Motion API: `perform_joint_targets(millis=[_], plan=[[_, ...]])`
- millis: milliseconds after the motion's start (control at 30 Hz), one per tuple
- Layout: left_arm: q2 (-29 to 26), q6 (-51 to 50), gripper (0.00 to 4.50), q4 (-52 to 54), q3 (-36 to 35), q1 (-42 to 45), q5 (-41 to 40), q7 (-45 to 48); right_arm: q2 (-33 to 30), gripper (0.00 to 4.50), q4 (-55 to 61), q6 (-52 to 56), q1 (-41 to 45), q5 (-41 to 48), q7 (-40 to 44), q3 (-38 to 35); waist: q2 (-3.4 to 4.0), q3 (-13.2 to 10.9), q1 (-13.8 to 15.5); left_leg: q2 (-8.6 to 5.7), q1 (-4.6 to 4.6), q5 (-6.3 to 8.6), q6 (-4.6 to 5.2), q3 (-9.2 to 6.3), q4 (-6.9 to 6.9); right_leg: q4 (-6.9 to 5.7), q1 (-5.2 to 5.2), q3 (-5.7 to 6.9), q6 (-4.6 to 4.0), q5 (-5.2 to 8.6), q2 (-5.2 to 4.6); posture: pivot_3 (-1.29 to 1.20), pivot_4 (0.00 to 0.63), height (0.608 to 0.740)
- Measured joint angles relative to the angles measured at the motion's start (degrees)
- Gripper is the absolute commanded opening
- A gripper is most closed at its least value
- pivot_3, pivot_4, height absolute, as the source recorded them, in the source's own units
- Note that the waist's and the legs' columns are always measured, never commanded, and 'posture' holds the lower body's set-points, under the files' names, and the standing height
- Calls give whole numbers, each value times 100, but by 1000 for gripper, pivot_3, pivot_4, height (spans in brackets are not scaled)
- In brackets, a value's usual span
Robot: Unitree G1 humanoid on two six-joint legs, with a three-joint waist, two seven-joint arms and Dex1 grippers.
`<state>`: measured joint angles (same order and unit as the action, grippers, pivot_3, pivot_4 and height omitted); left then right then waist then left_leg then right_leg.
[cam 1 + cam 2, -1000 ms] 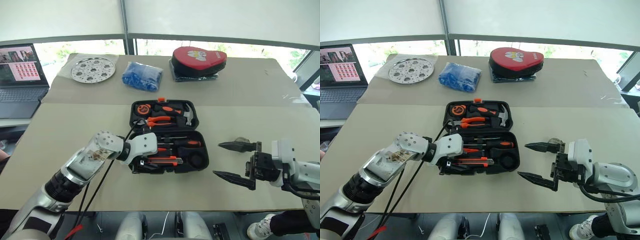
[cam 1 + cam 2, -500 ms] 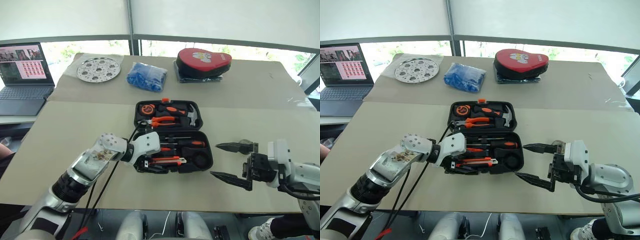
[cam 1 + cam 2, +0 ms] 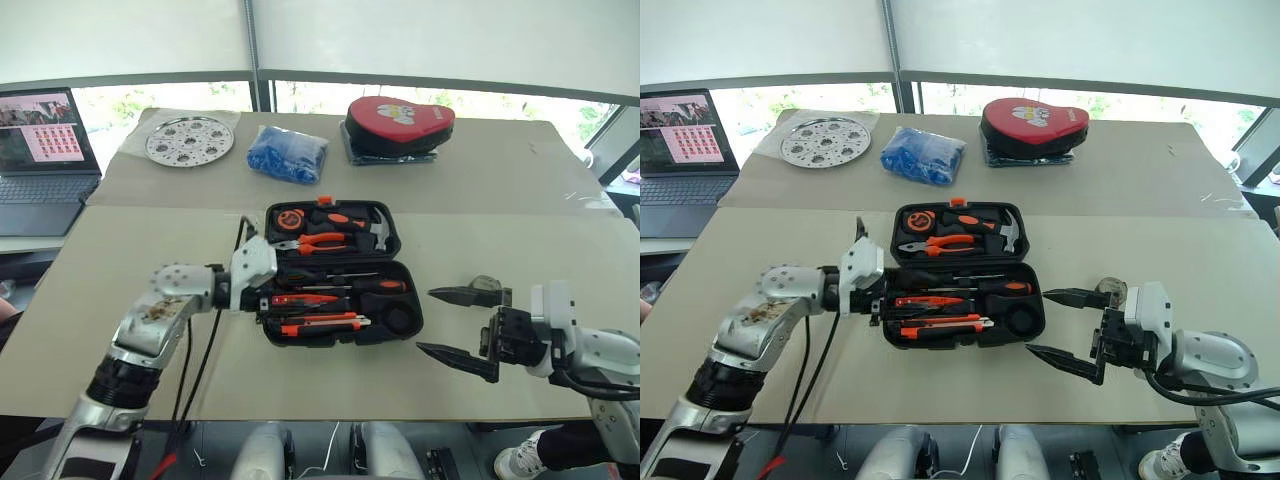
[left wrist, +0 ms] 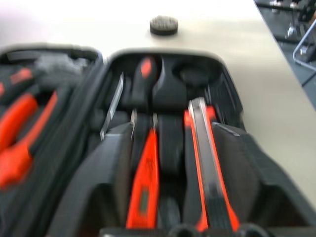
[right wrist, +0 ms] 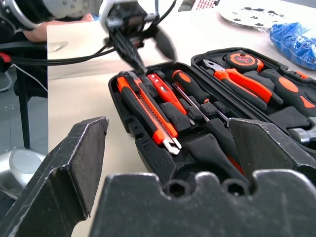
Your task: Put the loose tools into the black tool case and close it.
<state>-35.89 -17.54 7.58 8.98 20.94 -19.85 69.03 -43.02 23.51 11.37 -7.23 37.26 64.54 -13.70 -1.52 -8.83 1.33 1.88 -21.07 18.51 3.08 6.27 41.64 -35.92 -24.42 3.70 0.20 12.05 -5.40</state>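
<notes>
While the black tool case (image 3: 335, 272) lies open flat on the near beige table (image 3: 500, 240), lid half farther from the robot and base half nearer, most of the loose tools already sit in the base slots: the utility knife (image 3: 322, 322) along the near edge, the slim tester screwdriver (image 3: 300, 299) just behind it, and an orange-and-black screwdriver (image 3: 352, 285) behind that. Lid half holds the pliers (image 3: 322, 241), hammer (image 3: 378, 230) and tape measure (image 3: 289, 217). Small round container rests on the table outside the case, off its right end, close beside the upper finger of the right gripper (image 3: 452, 322). Right gripper hovers level just right of the case, its two black fingers spread wide, nothing between them. Left gripper (image 5: 143, 48) sits at the left end of the case base, fingers parted and empty, tips just above the handle ends of the tools. Far table carries a red heart-shaped pouch (image 3: 398, 122), a blue bag (image 3: 287, 152) and a perforated metal disc (image 3: 189, 139); a laptop (image 3: 40, 160) stands at far left
</notes>
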Motion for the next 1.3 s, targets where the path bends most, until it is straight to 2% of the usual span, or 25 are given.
perform_joint_targets(millis=[33,67,100,133,500,667,767,1033,1300], plan=[[-35,88,986,2,7,-55,4,70,9,4500,0,0,0,0,-7,3,0,0,12,0,0,1,1,0,0,1,0,1,0,0,-1,0,150,740],[-87,155,452,-1,24,-105,29,130,14,4500,0,0,-6,-2,-12,3,0,0,18,-1,0,1,2,1,0,2,1,1,0,0,-2,0,150,740],[-104,218,133,-1,31,-135,51,154,19,4500,0,0,-14,-4,-15,3,0,0,20,-2,0,2,3,1,0,3,1,0,1,-1,-3,0,150,740],[-106,258,61,0,55,-155,79,165,25,4500,-1,0,-24,-5,-20,3,0,0,23,-2,0,2,4,1,0,3,1,0,1,-1,-3,0,150,740],[-21,375,61,10,607,-118,562,-50,72,4500,-42,0,-50,-18,-82,11,4,2,12,-1,8,12,20,1,0,1,9,-1,1,-1,-1,0,150,740],[-56,-39,61,117,886,2,813,-190,108,4500,-42,0,-45,-55,-103,96,53,40,12,-1,35,29,49,6,0,2,33,-9,3,0,-2,0,150,740],[-34,-265,61,160,923,4,815,-307,110,4500,-42,0,-44,-57,-107,100,83,63,11,-1,50,30,51,10,-5,1,39,-15,5,2,-2,0,150,740],[22,-629,61,183,1019,-225,824,-494,156,4500,-47,-5,-22,-70,-141,91,98,143,-12,-6,94,27,46,35,-63,3,41,-59,6,5,2,0,150,740],[186,-137,61,48,866,-380,823,-645,187,4500,-58,-6,21,-150,-154,125,105,166,-10,-6,97,26,43,37,-68,3,37,-70,2,7,2,0,150,740]])
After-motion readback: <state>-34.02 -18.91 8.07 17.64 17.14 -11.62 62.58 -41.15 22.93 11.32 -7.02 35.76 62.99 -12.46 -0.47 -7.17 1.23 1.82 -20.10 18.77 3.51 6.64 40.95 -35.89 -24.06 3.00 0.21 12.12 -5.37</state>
